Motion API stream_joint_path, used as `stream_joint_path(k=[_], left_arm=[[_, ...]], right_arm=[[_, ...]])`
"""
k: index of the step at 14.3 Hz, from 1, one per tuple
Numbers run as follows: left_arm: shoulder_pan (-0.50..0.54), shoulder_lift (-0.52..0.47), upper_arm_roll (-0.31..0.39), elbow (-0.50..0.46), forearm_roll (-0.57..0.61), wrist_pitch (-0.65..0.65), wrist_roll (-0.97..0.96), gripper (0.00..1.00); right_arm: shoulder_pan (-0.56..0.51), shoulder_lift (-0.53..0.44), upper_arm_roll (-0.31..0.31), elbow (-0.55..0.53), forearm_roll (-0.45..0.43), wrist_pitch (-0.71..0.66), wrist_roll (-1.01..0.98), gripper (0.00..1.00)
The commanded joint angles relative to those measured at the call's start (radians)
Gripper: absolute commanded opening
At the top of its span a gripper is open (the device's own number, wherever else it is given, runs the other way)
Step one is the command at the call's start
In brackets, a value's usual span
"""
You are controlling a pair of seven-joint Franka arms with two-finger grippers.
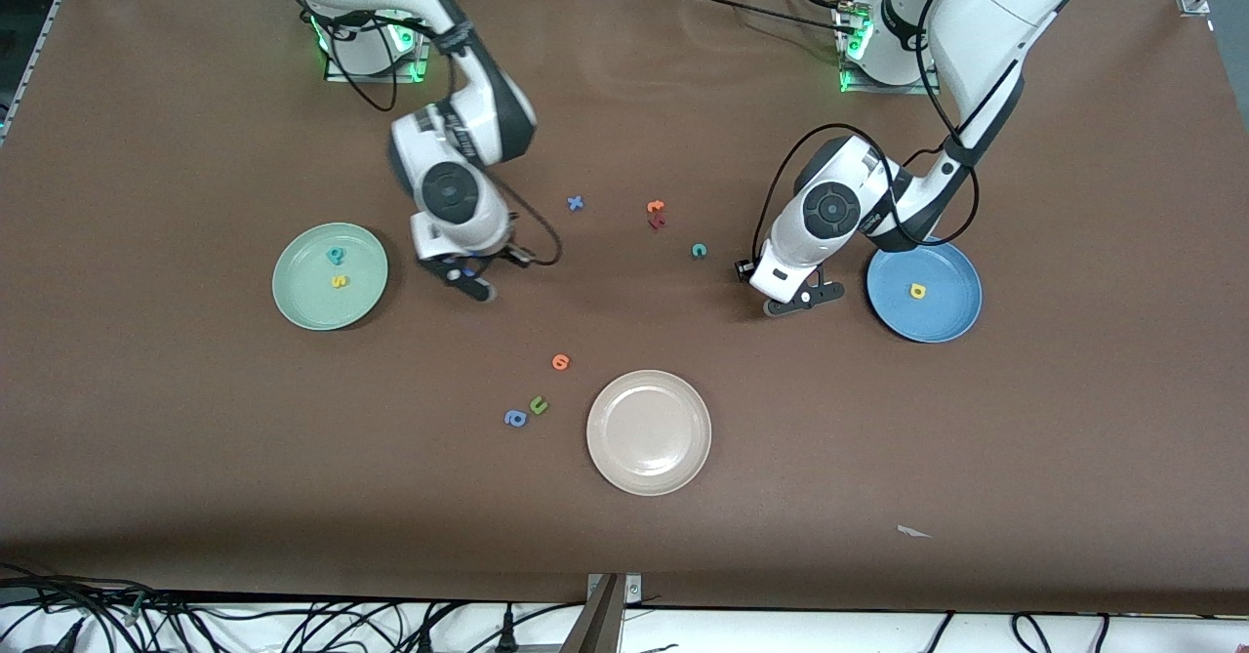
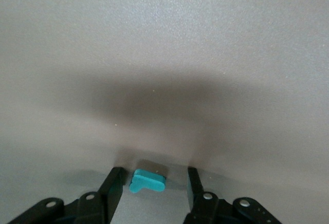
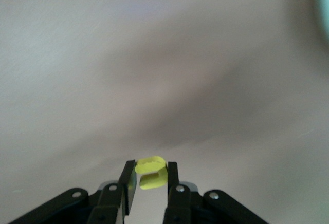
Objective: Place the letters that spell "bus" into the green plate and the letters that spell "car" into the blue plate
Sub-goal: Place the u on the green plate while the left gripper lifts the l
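Observation:
The green plate [image 1: 302, 294] holds a teal b [image 1: 335, 256] and a yellow s [image 1: 339, 281]. Beside it, over bare table, my right gripper [image 1: 476, 285] [image 3: 151, 168] is shut on the yellow u [image 3: 152, 171]. In the blue plate [image 1: 945, 319] lies a yellow a [image 1: 917, 291]. My left gripper [image 1: 802, 302] [image 2: 154, 176] is down at the table beside that plate, its jaws open on either side of the teal r [image 2: 148, 181], which lies flat. A gap shows on one side of the r. The teal c [image 1: 699, 250] lies on the table toward the middle.
A cream-white plate [image 1: 649, 453] sits nearer the front camera. An orange letter [image 1: 560, 361], a green u [image 1: 538, 404] and a blue a [image 1: 514, 419] lie beside it. A blue x [image 1: 575, 203] and orange and red letters [image 1: 656, 214] lie farther back.

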Motion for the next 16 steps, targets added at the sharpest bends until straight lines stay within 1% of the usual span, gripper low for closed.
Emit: stream_joint_path(k=[1,2,3,4,5,6,7,8,9,10,11,12,13,14,15,16], left_arm=[[0.000,0.008,0.001,0.006,0.033,-0.024,-0.023,0.49],[0.000,0.008,0.001,0.006,0.033,-0.024,-0.023,0.48],[0.000,0.008,0.001,0.006,0.033,-0.024,-0.024,0.44],[0.000,0.008,0.001,0.006,0.033,-0.024,-0.024,0.39],[0.000,0.008,0.001,0.006,0.033,-0.024,-0.024,0.33],[0.000,0.008,0.001,0.006,0.033,-0.024,-0.024,0.30],[0.000,0.008,0.001,0.008,0.033,-0.024,-0.024,0.27],[0.000,0.008,0.001,0.008,0.033,-0.024,-0.024,0.25],[0.000,0.008,0.001,0.008,0.033,-0.024,-0.024,0.23],[0.000,0.008,0.001,0.008,0.033,-0.024,-0.024,0.21],[0.000,0.006,0.001,0.008,0.033,-0.024,-0.024,0.16],[0.001,0.006,0.001,0.009,0.033,-0.024,-0.024,0.13],[0.002,0.005,0.001,0.011,0.033,-0.024,-0.023,0.08],[0.003,0.003,0.001,0.011,0.033,-0.024,-0.021,0.04],[0.003,0.003,0.001,0.012,0.033,-0.024,-0.020,0.00],[0.005,0.003,0.001,0.012,0.033,-0.024,-0.020,0.00]], right_arm=[[-0.009,-0.055,-0.161,-0.022,0.014,-0.130,-0.332,0.08],[-0.011,-0.055,-0.210,-0.022,0.015,-0.162,-0.444,0.08],[-0.012,-0.055,-0.255,-0.028,0.015,-0.173,-0.527,0.08],[-0.021,-0.049,-0.283,-0.034,0.015,-0.173,-0.600,0.08],[-0.050,-0.040,-0.289,-0.041,0.015,-0.167,-0.664,0.08],[-0.095,-0.025,-0.288,-0.045,0.015,-0.161,-0.704,0.09],[-0.124,-0.005,-0.284,-0.050,0.049,-0.161,-0.750,0.09],[-0.133,0.021,-0.286,-0.056,0.128,-0.159,-0.802,0.10],[-0.141,0.043,-0.287,-0.057,0.181,-0.159,-0.856,0.11],[-0.155,0.061,-0.288,-0.057,0.198,-0.159,-0.870,0.11],[-0.158,0.074,-0.288,-0.056,0.201,-0.153,-0.873,0.12],[-0.160,0.075,-0.288,-0.053,0.201,-0.149,-0.873,0.12],[-0.161,0.077,-0.288,-0.051,0.201,-0.145,-0.873,0.19],[-0.160,0.078,-0.286,-0.050,0.201,-0.141,-0.866,0.41],[-0.161,0.081,-0.286,-0.050,0.201,-0.132,-0.864,0.83],[-0.160,0.080,-0.286,-0.047,0.201,-0.135,-0.860,1.00]])
